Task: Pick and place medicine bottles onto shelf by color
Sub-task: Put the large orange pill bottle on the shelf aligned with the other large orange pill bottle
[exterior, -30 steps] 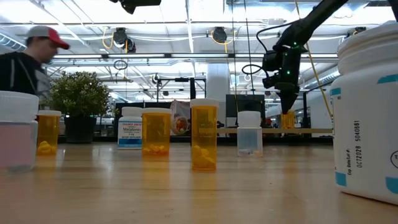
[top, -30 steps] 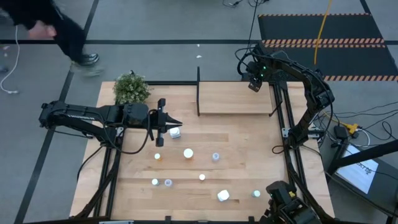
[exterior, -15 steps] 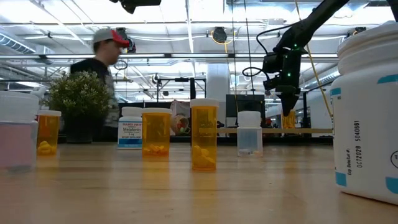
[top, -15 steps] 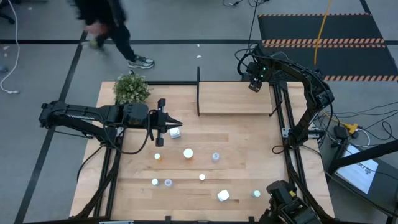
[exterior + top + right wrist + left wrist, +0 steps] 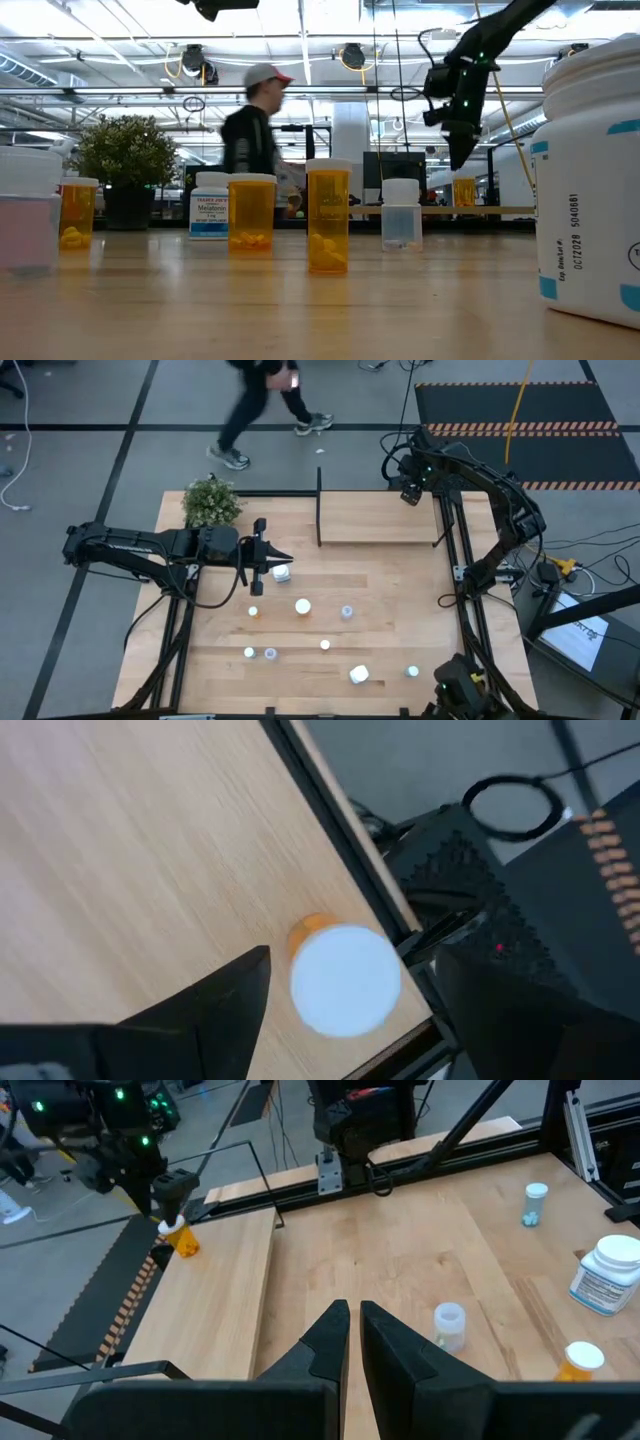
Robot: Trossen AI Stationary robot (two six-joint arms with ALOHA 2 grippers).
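Your right gripper [image 5: 458,150] now sits higher above shelf [image 5: 380,520] than second ago, clear of orange bottle [image 5: 180,1240] it hung just over. Fingers [image 5: 225,995] stand wider apart, bottle's white cap [image 5: 345,980] free between them, bottle upright at shelf's far right corner. You also see person [image 5: 270,400] shift: from beyond table's left far corner, across floor, now past plant [image 5: 211,501], walking behind table's middle in low view.
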